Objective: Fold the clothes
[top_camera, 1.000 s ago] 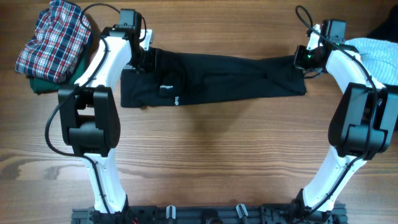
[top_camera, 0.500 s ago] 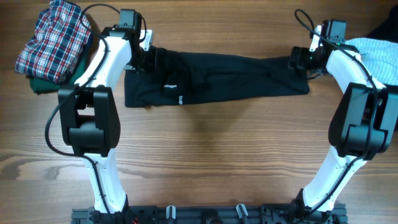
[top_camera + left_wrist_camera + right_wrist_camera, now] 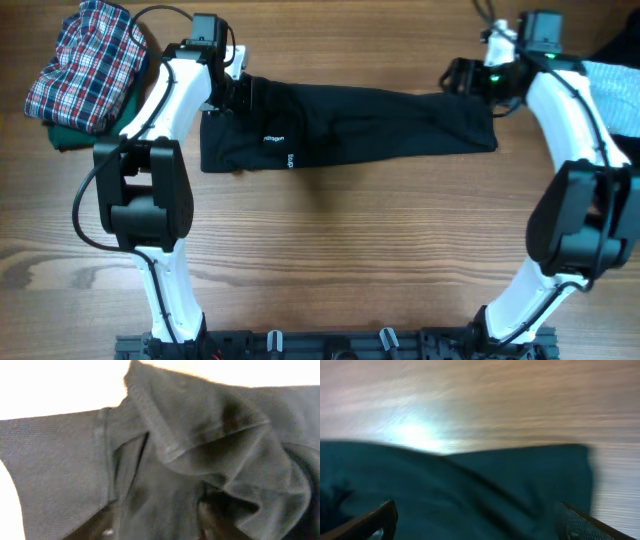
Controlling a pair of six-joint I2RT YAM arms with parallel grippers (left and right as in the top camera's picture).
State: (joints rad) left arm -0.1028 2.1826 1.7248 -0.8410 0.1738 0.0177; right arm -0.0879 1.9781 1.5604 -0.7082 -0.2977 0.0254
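The black T-shirt [image 3: 370, 125] lies flat on the wooden worktop [image 3: 330, 250] as a long folded band. Its long axis runs left to right, between the two arms. The left end is the wider one. The small white print [image 3: 276, 140] sits near that end, and the band narrows a little toward the right end.

The left arm [image 3: 165, 110] reaches over the shirt's left end, and the left jaws sit right on the cloth there. The left wrist view shows only bunched black fabric with a stitched hem edge [image 3: 150, 425] folded over it. These jaws are opening and letting the cloth go.

The right arm [image 3: 560, 100] is at the shirt's right end. The right jaws are spread wide with nothing between them, just above the upper right corner of the shirt. In the right wrist view the two fingertips [image 3: 385, 515] stand far apart over the cloth.

Left of the shirt, beyond the left arm, a plaid garment [image 3: 85, 60] is heaped on a green one [image 3: 62, 135]. Right of the shirt, behind the right arm, lies a light blue garment [image 3: 612, 85], with something dark [image 3: 622, 42] past it at the picture's edge. Nothing lies on the shirt apart from the left jaws.
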